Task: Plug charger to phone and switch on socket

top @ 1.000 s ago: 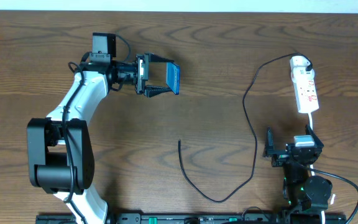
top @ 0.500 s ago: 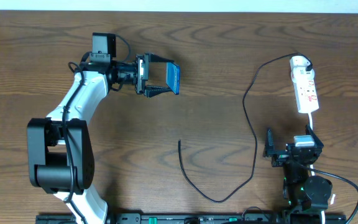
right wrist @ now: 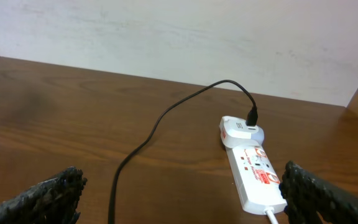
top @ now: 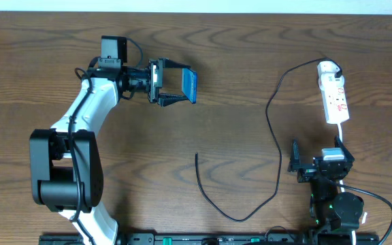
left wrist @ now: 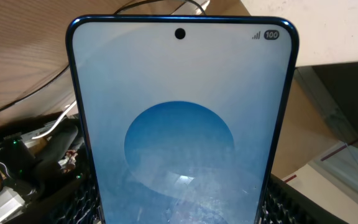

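Between the fingers of my left gripper (top: 182, 86) sits the phone (top: 190, 86), clamped. My right gripper (right wrist: 182, 196) is spread wide and empty; the socket (right wrist: 253, 171) lies ahead of it, the charger (top: 280, 167) to its left.

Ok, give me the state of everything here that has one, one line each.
phone, screen lit, charger not plugged in.
charger cable, one end in the adapter, free plug lying loose on the table.
power strip, flat on the table, adapter plugged in; switch position cannot be told.
left gripper, shut on the phone.
right gripper, open, empty.
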You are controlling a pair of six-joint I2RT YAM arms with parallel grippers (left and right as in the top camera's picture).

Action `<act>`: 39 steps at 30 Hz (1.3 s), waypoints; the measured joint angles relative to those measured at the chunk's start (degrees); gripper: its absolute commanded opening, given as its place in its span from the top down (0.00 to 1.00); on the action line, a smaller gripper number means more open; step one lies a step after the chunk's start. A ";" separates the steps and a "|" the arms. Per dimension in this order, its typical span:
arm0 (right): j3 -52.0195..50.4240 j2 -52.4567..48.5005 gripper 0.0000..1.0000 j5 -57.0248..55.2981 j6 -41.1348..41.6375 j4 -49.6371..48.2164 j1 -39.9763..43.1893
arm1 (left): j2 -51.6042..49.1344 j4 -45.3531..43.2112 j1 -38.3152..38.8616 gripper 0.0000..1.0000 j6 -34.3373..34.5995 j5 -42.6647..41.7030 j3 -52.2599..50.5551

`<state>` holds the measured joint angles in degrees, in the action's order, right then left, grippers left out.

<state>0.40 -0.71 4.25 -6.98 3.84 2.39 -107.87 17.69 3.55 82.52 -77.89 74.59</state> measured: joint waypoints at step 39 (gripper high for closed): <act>0.00 0.00 0.01 0.00 0.00 0.00 0.00 | 0.00 -3.56 0.00 0.93 -11.43 5.75 -0.07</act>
<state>0.40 -0.71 4.25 -6.98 3.84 2.39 -107.87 14.13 3.55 71.09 -72.14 74.52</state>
